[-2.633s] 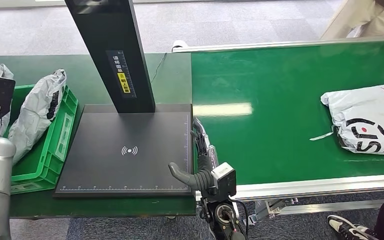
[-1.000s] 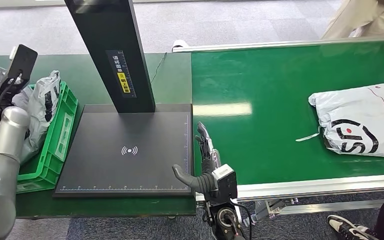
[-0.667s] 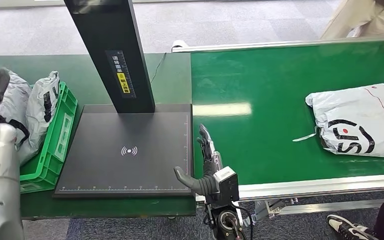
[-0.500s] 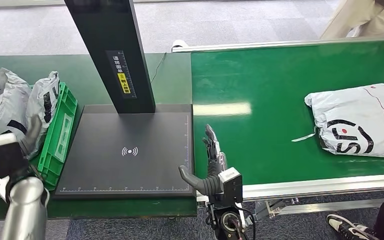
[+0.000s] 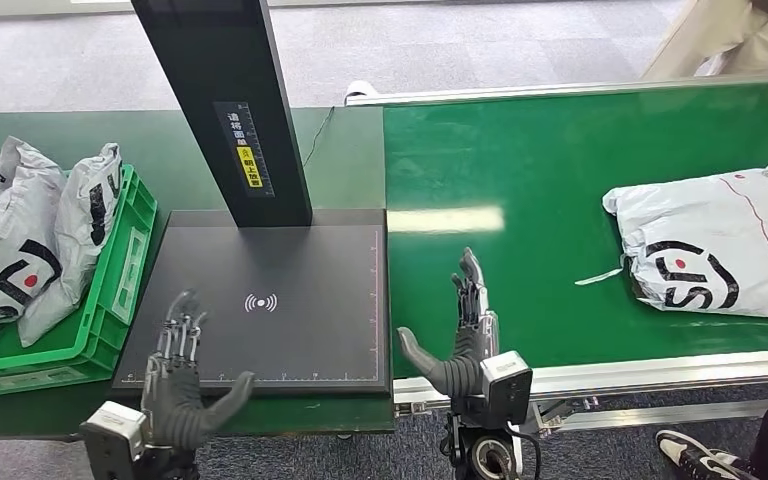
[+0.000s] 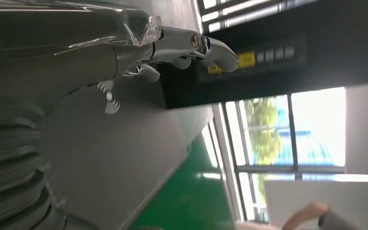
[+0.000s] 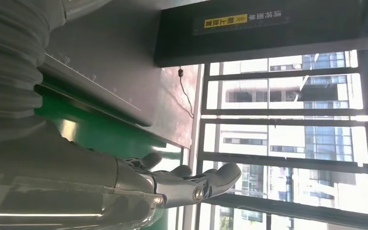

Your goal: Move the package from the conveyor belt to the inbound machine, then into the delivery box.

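Though most of the package (image 5: 712,243) shows on the conveyor belt (image 5: 520,170) near its right end, its far right side is cut off by the frame edge, and the printed logo is only partly readable. A person (image 5: 730,35) at the belt's far right corner is cropped to legs. The green delivery box (image 5: 110,285) at the worktop's (image 5: 80,135) left edge is cut off too; two bagged parcels (image 5: 30,245) lie in it. Left robot hand (image 5: 182,385) hovers over the near left corner of the inbound machine's (image 5: 270,300) black plate, fingers spread, holding nothing. Right robot hand (image 5: 463,335) stands at the belt's near edge, fingers straight and apart, thumb out, empty. Vs 0.5 s ago: left robot hand has come from the box to the plate; right robot hand has shifted rightward along the belt edge; package approx. same spot.
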You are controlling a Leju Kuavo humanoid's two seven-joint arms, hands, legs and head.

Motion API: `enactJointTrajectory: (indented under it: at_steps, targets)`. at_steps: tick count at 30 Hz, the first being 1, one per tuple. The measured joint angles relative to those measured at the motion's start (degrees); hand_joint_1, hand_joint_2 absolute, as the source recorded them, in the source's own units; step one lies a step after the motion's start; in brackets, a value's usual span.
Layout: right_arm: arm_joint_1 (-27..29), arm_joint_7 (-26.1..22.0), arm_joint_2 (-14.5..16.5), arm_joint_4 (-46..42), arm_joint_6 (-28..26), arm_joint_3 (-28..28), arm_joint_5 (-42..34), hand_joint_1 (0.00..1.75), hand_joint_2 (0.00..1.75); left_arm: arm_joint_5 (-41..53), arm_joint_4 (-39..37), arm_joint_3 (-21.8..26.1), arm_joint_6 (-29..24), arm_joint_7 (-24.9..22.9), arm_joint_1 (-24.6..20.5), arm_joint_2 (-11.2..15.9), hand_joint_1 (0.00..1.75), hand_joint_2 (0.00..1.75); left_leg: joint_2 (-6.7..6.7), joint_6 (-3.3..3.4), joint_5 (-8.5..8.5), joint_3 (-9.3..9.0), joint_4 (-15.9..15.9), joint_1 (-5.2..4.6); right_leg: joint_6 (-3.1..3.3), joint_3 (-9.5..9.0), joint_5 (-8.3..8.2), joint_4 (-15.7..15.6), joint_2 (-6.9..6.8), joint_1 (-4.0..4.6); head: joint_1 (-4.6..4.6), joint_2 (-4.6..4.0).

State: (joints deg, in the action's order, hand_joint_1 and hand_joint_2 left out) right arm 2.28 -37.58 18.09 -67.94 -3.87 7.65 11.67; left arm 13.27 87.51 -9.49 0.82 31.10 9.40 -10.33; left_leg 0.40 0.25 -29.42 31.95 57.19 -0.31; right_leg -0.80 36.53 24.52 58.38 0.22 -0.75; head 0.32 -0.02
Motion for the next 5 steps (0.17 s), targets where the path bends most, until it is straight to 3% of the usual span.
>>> enactJointTrajectory:
  at_steps: [5]
  targets:
    - [0.7,0.8,-0.1,-1.4,-0.4,0.3,0.9,0.00,1.75,4.1,-0.4,-1.2,0.8,-0.4,0.8,-2.0,0.00,1.75,-0.02,0.00,0.01,-0.02,0.0,0.00,0.00,-0.03,0.00,0.0,-0.01,0.00,0.01,0.00]
